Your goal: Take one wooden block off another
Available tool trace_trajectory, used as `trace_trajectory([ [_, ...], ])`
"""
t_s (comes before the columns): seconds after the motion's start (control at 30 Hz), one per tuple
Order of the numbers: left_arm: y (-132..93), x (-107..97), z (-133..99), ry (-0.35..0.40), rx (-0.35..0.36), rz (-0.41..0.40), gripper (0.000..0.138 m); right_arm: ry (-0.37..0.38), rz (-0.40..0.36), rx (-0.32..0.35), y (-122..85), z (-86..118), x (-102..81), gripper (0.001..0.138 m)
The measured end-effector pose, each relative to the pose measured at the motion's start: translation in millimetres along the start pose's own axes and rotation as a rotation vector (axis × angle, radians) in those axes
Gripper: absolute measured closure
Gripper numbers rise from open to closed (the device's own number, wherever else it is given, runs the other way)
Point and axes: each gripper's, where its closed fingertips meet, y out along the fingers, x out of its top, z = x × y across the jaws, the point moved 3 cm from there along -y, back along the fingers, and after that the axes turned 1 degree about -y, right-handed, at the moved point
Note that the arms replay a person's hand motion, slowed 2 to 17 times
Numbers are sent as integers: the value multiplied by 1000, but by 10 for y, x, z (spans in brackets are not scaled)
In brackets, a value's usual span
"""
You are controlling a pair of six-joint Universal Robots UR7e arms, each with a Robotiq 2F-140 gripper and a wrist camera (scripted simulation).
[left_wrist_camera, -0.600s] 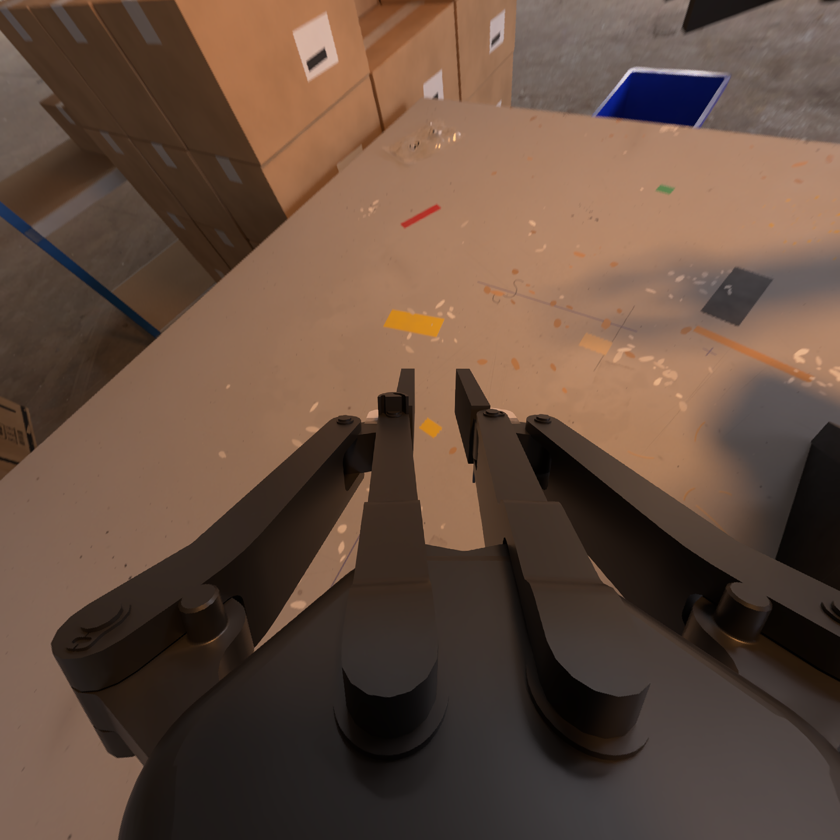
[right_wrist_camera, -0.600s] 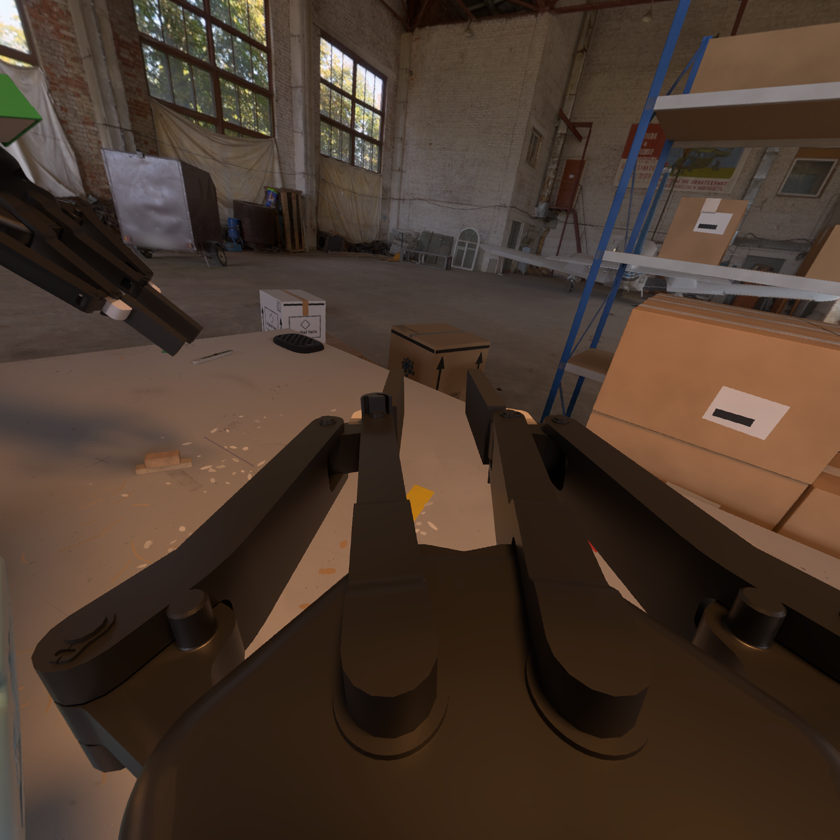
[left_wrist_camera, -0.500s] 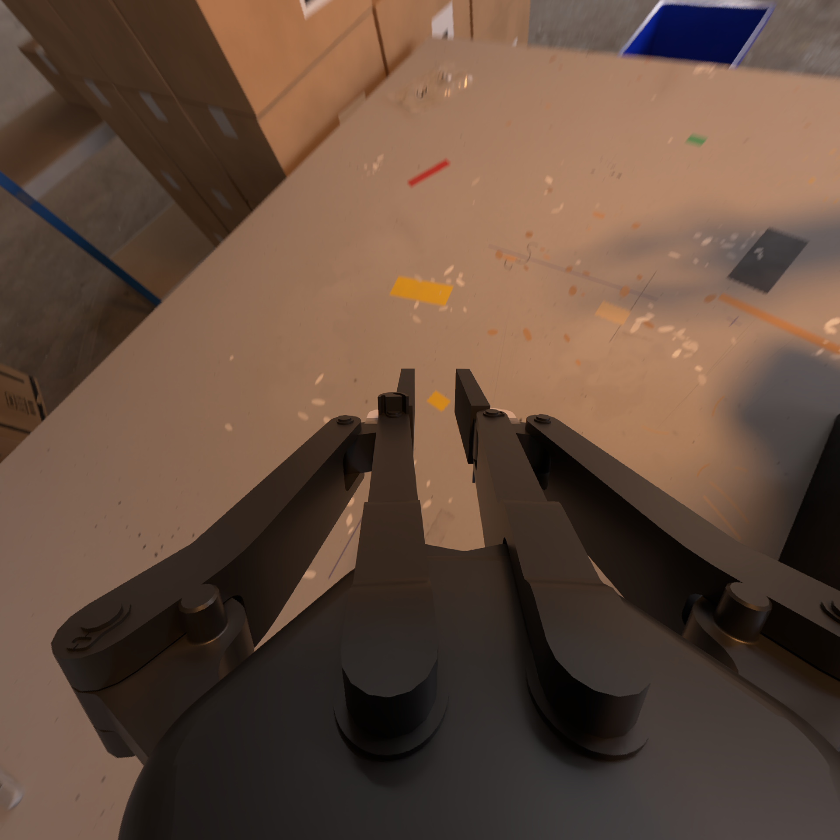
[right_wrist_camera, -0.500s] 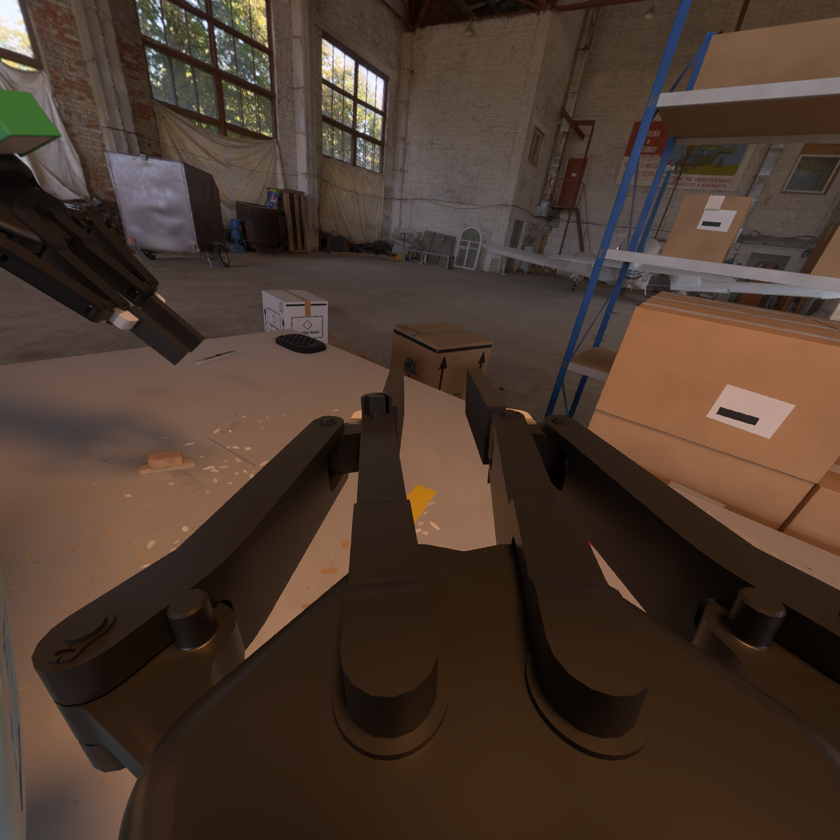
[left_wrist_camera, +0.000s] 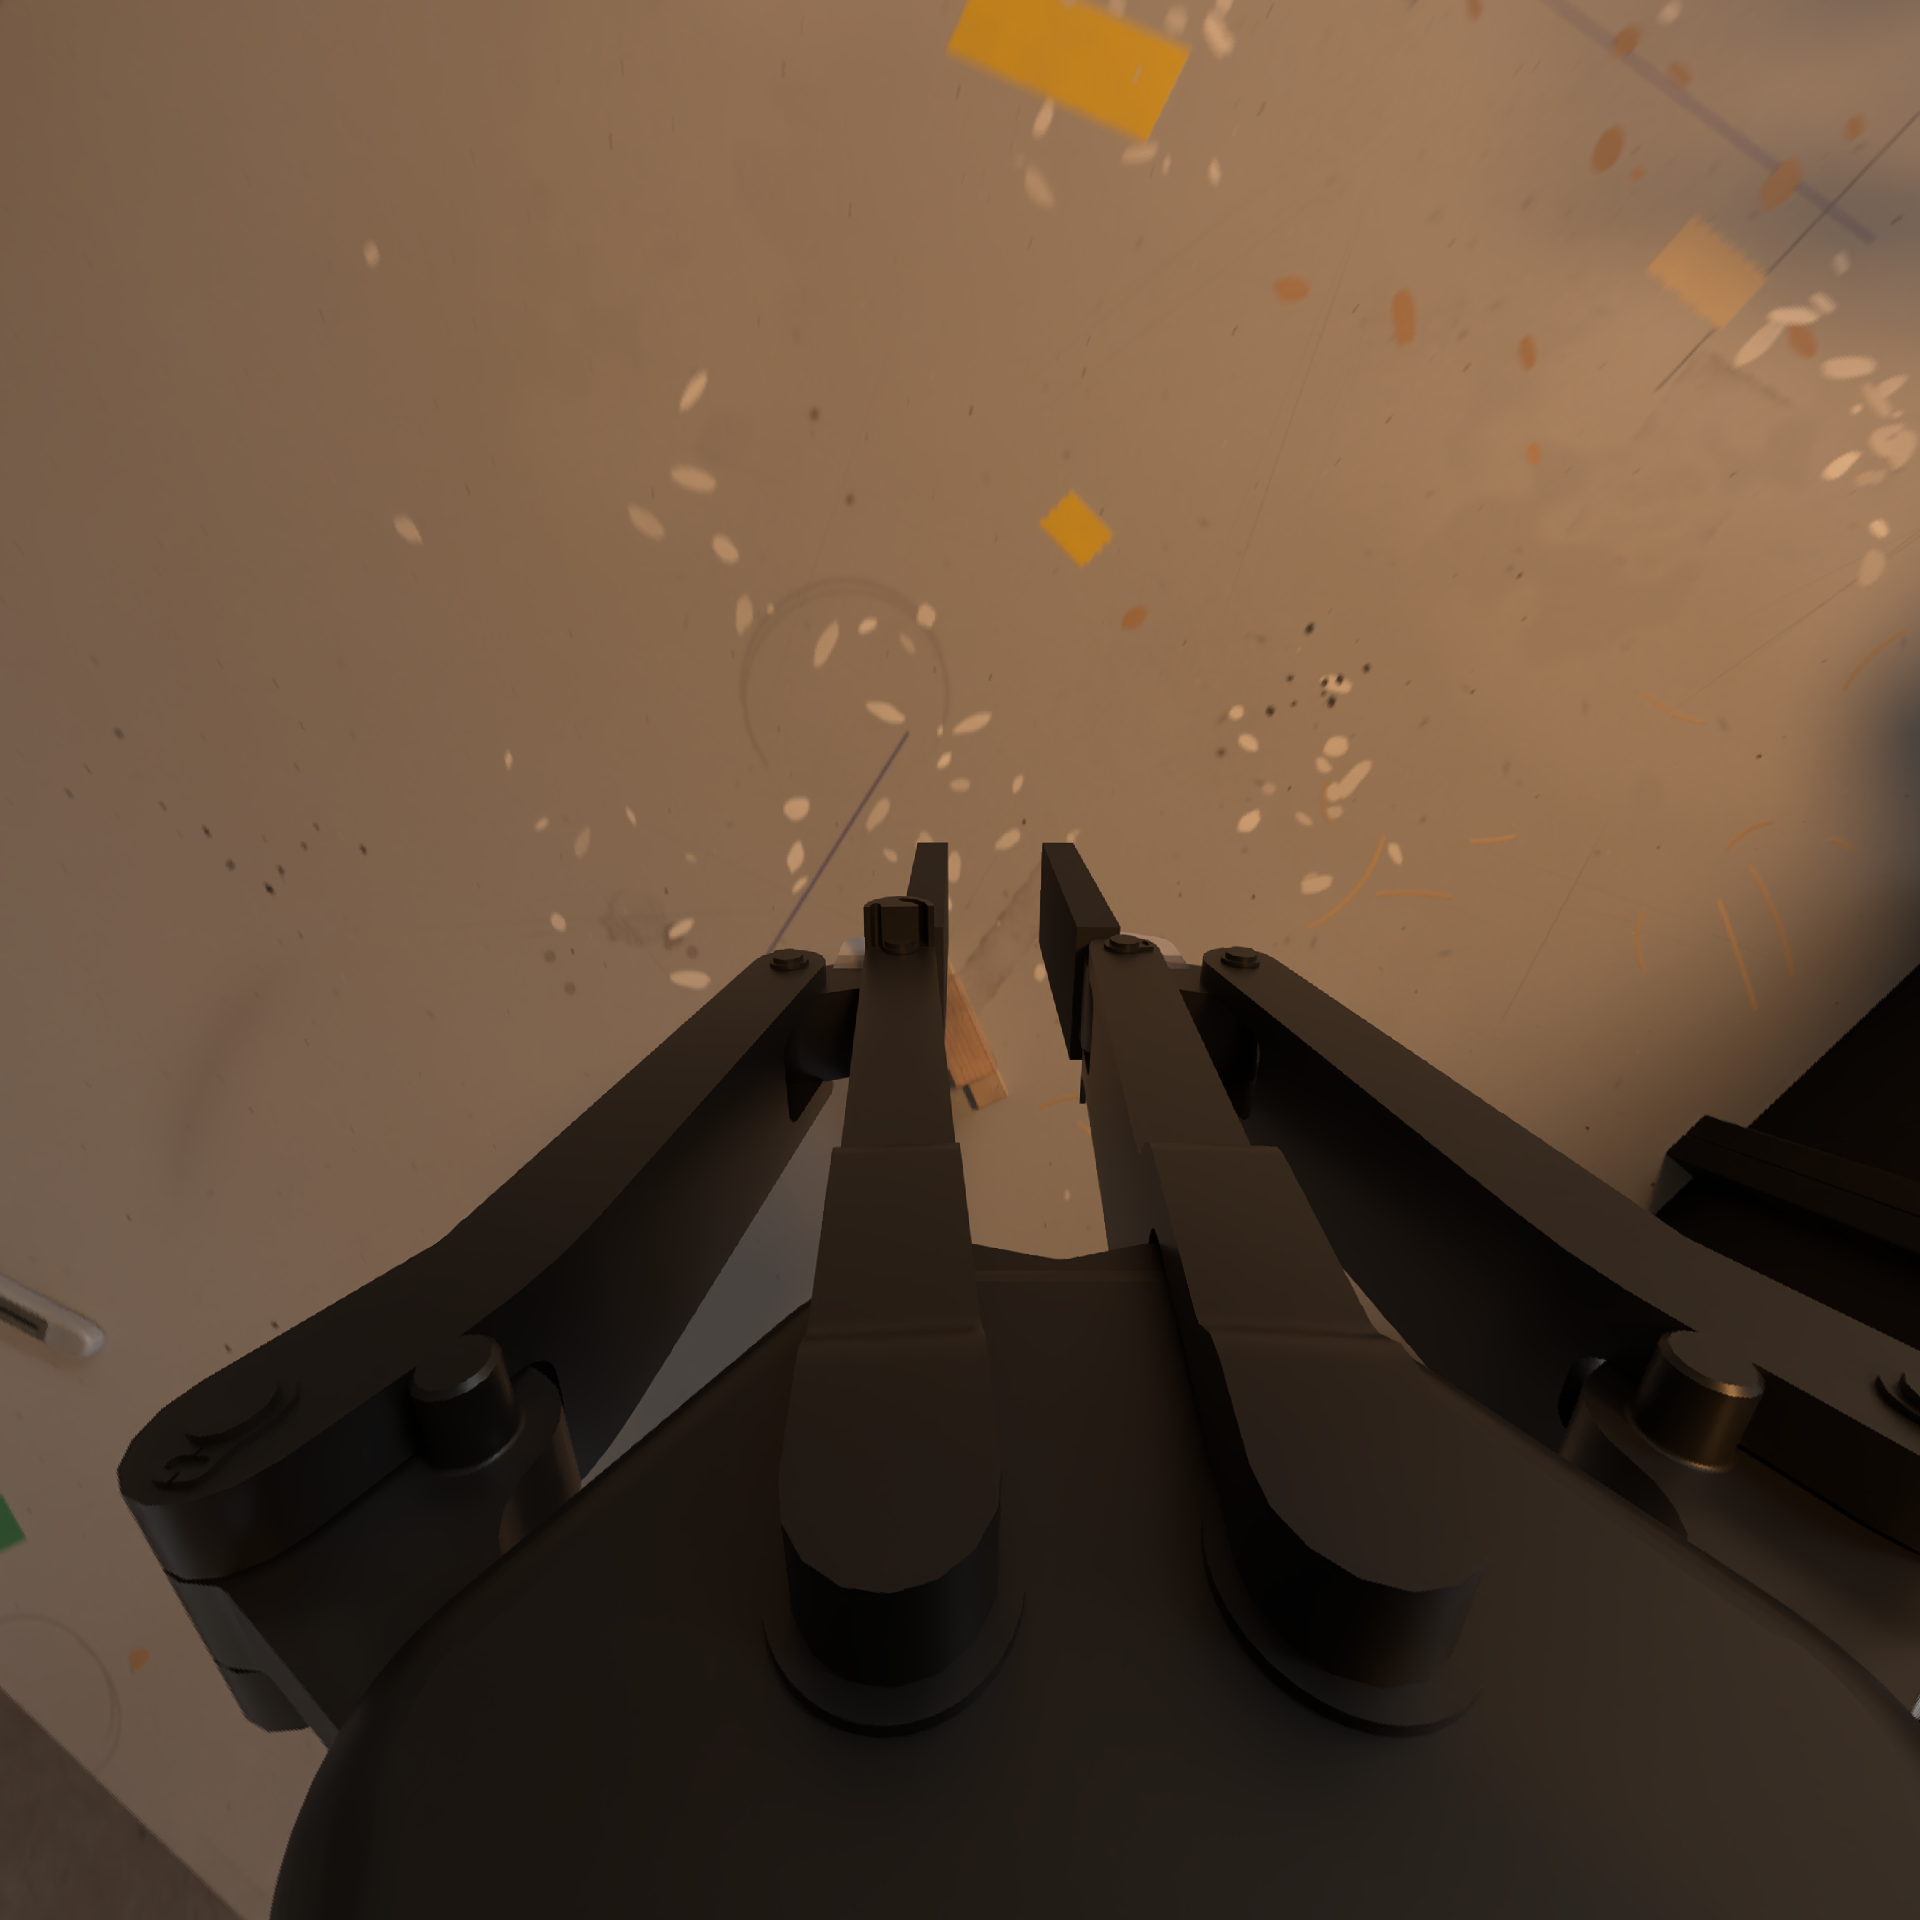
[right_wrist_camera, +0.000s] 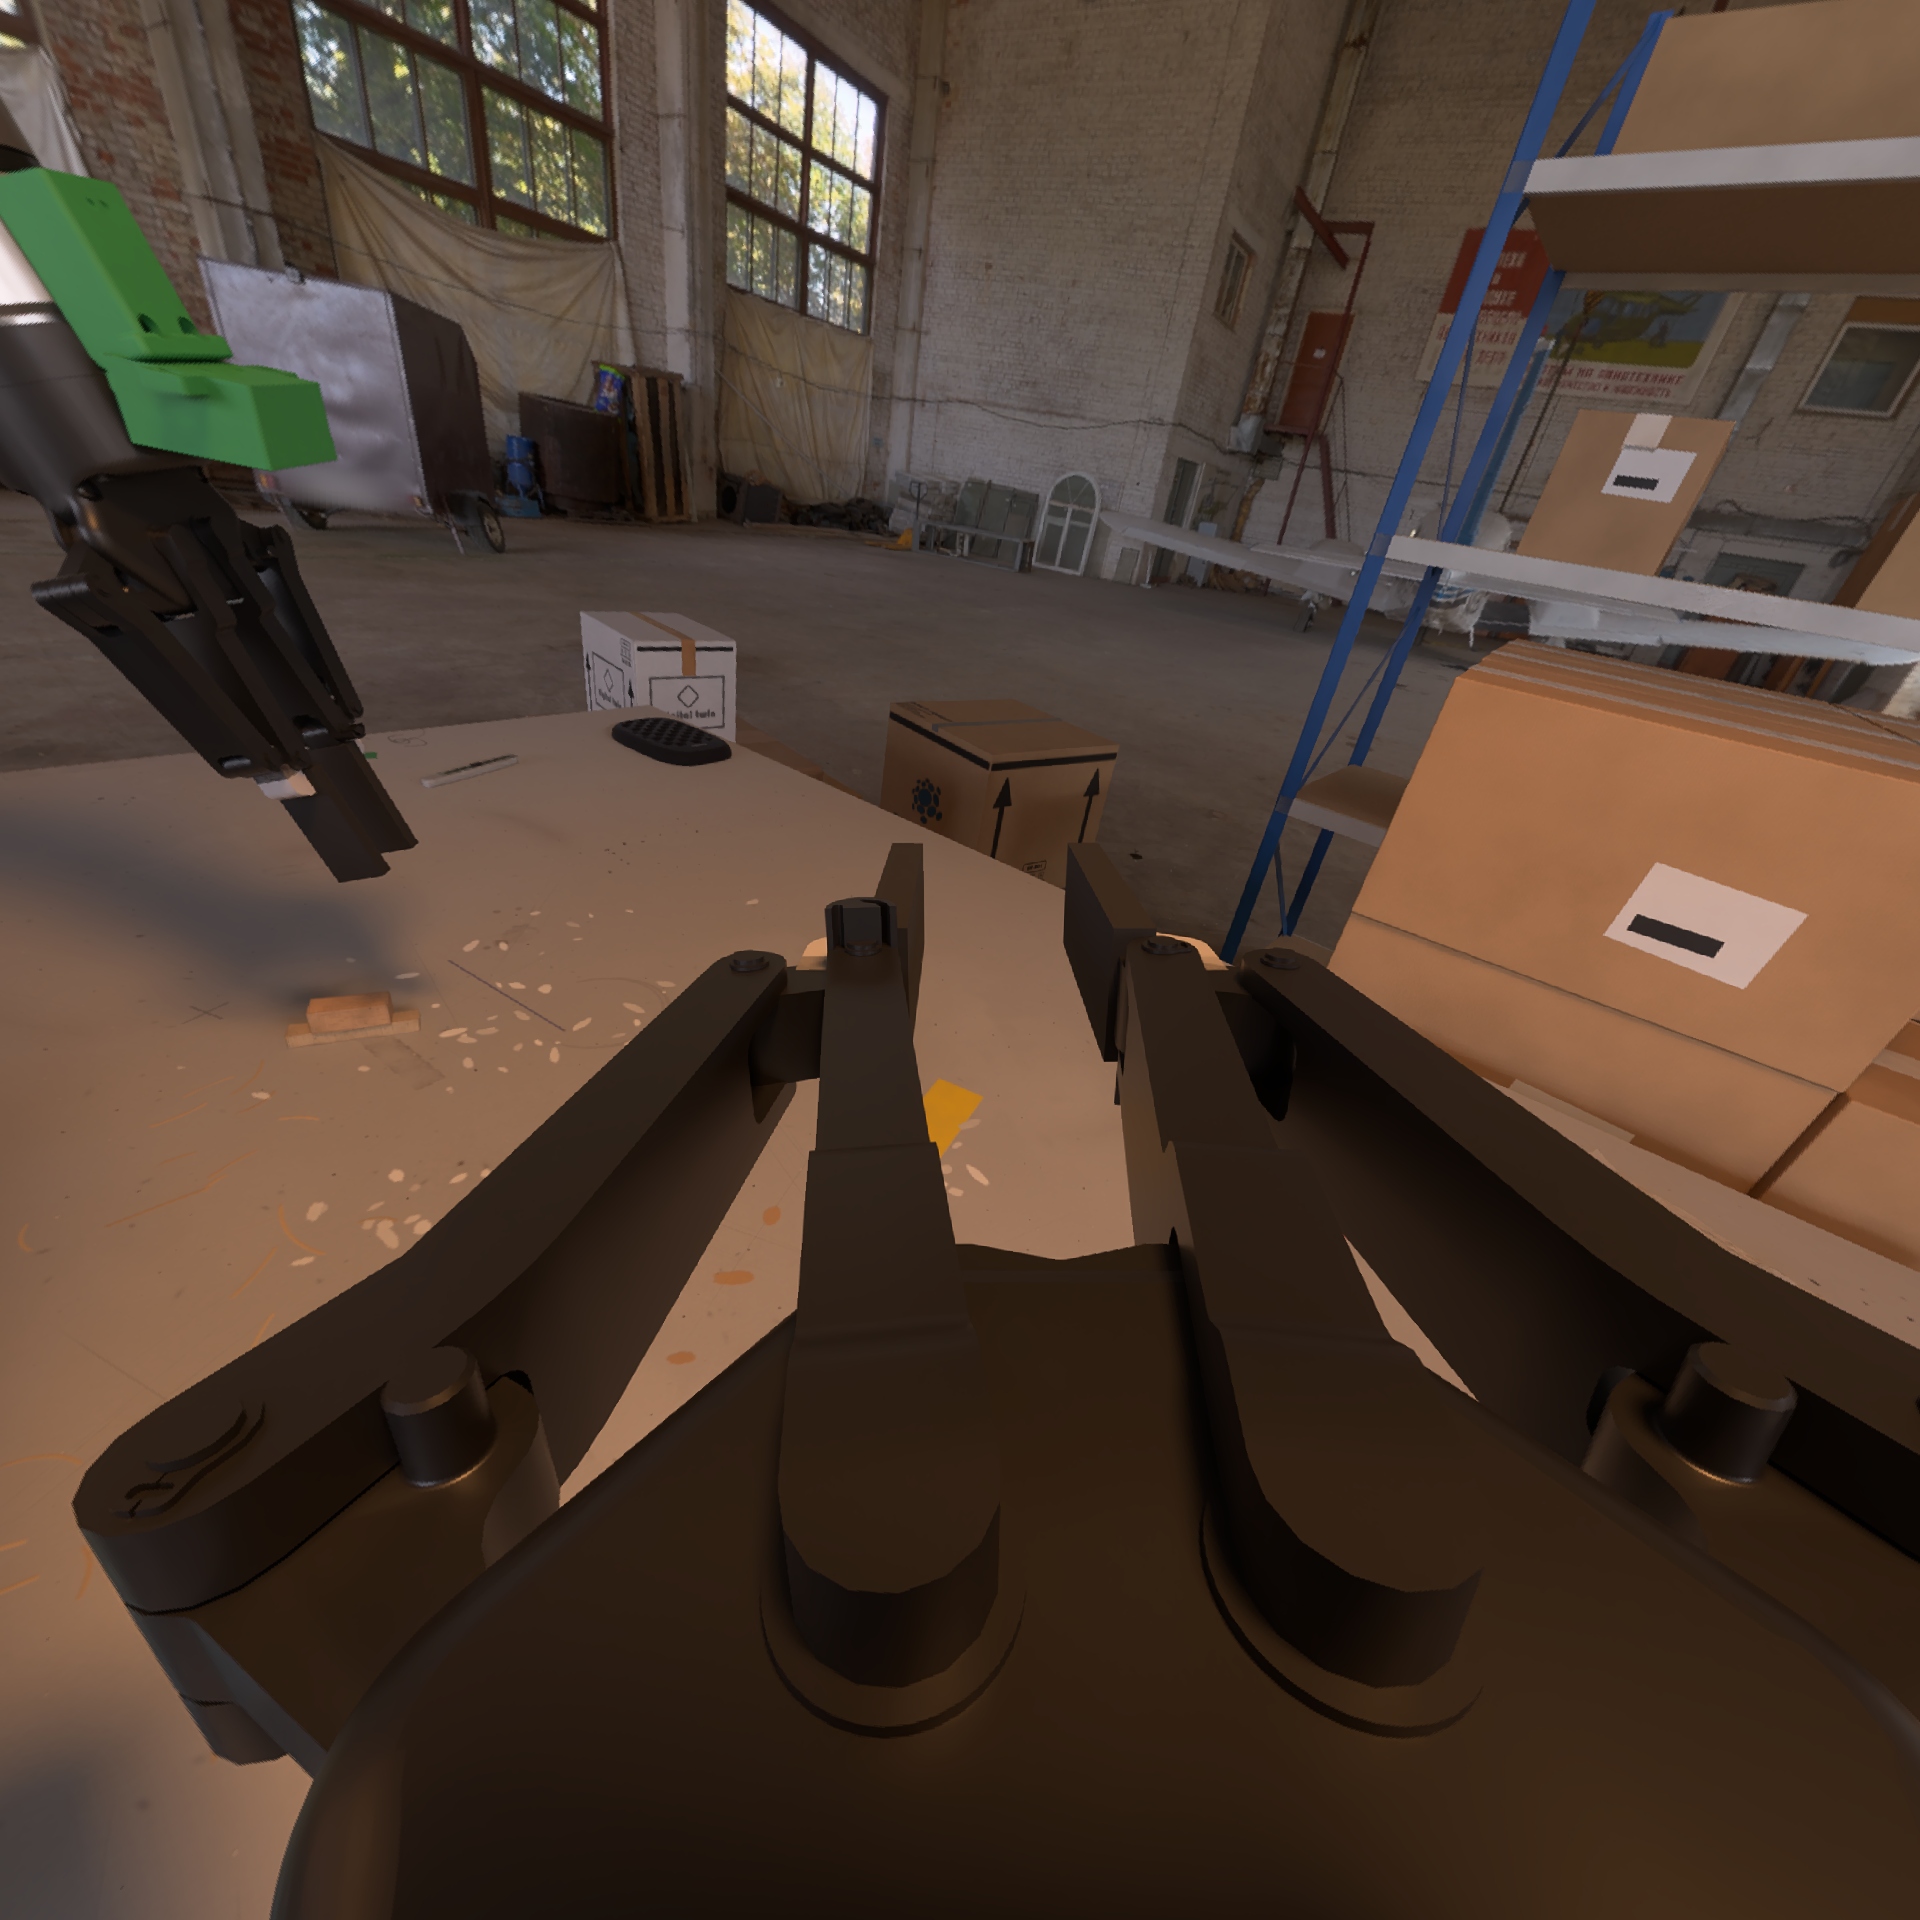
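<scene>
Wooden blocks [right_wrist_camera: 351,1016], a small one atop a flat one, lie far left on the table [right_wrist_camera: 623,935], below the left claw [right_wrist_camera: 353,831], released; right claw [right_wrist_camera: 992,914] released, well apart.

In the right wrist view the blocks [right_wrist_camera: 351,1016] sit at nine o'clock on open table [right_wrist_camera: 582,935], bare on all sides. The left gripper [right_wrist_camera: 348,831], fingers open, hangs above them at ten o'clock. A black pad [right_wrist_camera: 670,741] and pen [right_wrist_camera: 470,770] lie well beyond at eleven.
</scene>
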Motion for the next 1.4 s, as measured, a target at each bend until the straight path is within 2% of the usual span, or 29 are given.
trace_trajectory([
  [0.37,391,-369,219,-149,-39,236,113,-5,60,13,79,6,-101,102],
  [0.6,591,-516,253,-272,-116,318,112,-16,85,2,126,-7,-138,102],
  [0.77,709,-611,256,-333,-158,372,111,-18,104,2,149,-10,-166,102],
  [1.13,907,-712,231,-382,-200,466,109,-24,119,9,191,15,-185,102],
  [1.4,996,-704,216,-367,-187,503,109,-25,130,31,228,57,-196,101],
])
